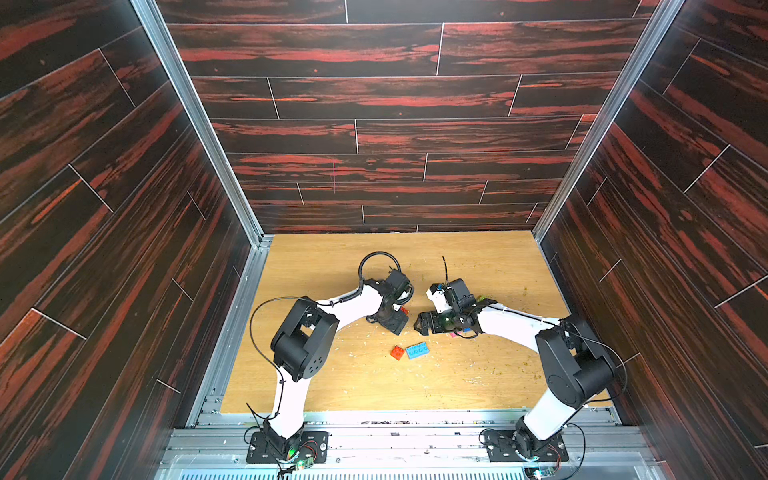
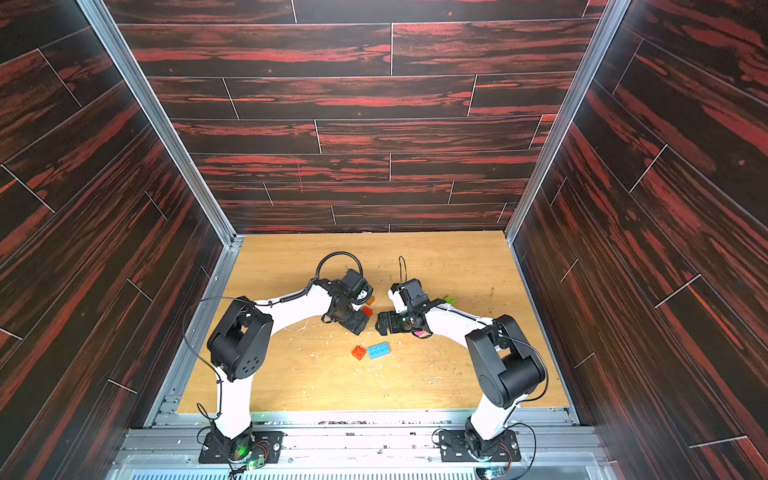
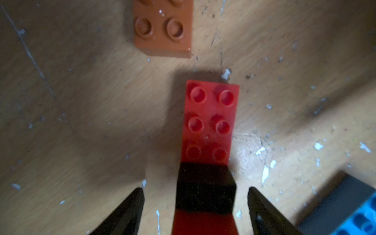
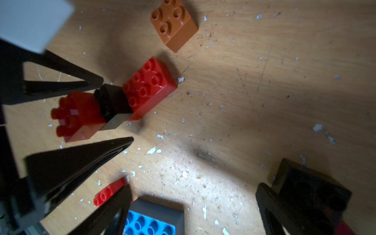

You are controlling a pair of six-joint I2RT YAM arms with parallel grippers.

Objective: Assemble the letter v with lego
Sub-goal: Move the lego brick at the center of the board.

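Straddling the black brick (image 3: pixel 205 183) with jaws apart and clear of its sides, the left gripper (image 3: pixel 195 189) seems to be finishing a joint: black sits over one end of the long red brick (image 3: pixel 211 118), mid-table. The right gripper (image 4: pixel 195 186), wide and empty, hangs to its right. Next calls for fetching the orange brick (image 4: pixel 174 24) just beyond. Both top views hide the joint under the left wrist; the V's shape is unclear.

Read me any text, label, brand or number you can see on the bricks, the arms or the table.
No legible text anywhere in these views.
Stud tops of the red brick and the orange-brown brick: any embossing is too blurred to read.
Circuit board at the left arm's base: too small to read.
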